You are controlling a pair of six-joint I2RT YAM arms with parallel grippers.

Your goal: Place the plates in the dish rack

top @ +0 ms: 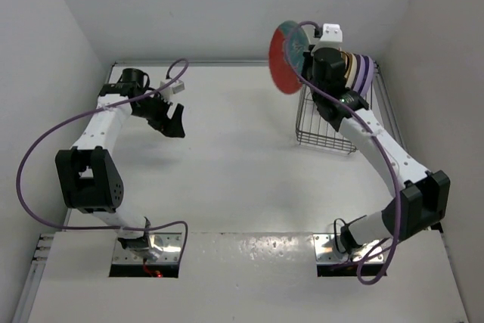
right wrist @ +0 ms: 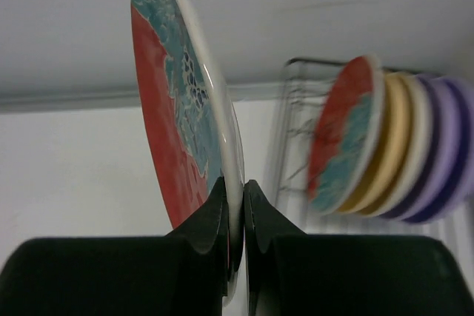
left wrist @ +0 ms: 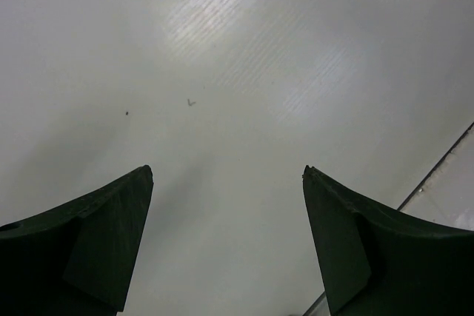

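Right gripper (right wrist: 235, 192) pinches 1 red floral plate (right wrist: 170, 131) by its rim, upright, beside the dish rack (top: 321, 140)'s left edge; left gripper (left wrist: 228, 172) gapes wide above the table (left wrist: 244, 49).

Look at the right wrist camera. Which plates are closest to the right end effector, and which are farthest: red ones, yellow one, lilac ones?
1. Held red plate, pinched in the right end effector.
2. Other red plate, front of the row, right side.
3. Yellow plate, just behind it.
4. Lilac plates, far right, back of the row.
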